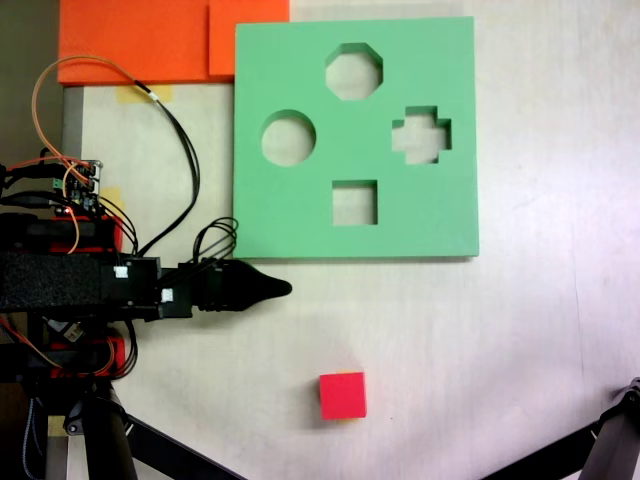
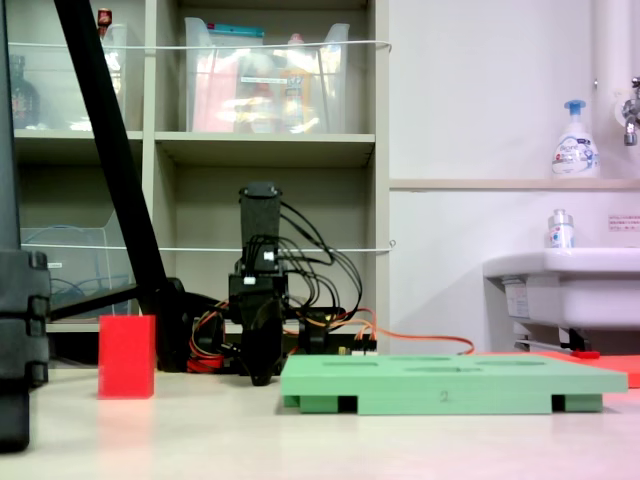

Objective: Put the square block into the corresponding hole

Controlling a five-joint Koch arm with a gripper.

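On the pale table (image 1: 480,340), the small bright red foam cube (image 1: 342,395) sits alone, well apart from the large flat green foam board (image 1: 300,220), whose square cutout (image 1: 354,203) holds nothing. Left of both in the top-down fixed view, the black jaws (image 1: 284,289) taper to one tip; I cannot tell whether they are parted.

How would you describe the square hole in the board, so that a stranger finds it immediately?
Find the large flat green board on the table in the fixed view from above. It has four cutouts; the square hole is the one nearest the board's lower edge. Its neighbours are round, octagonal and cross-shaped.
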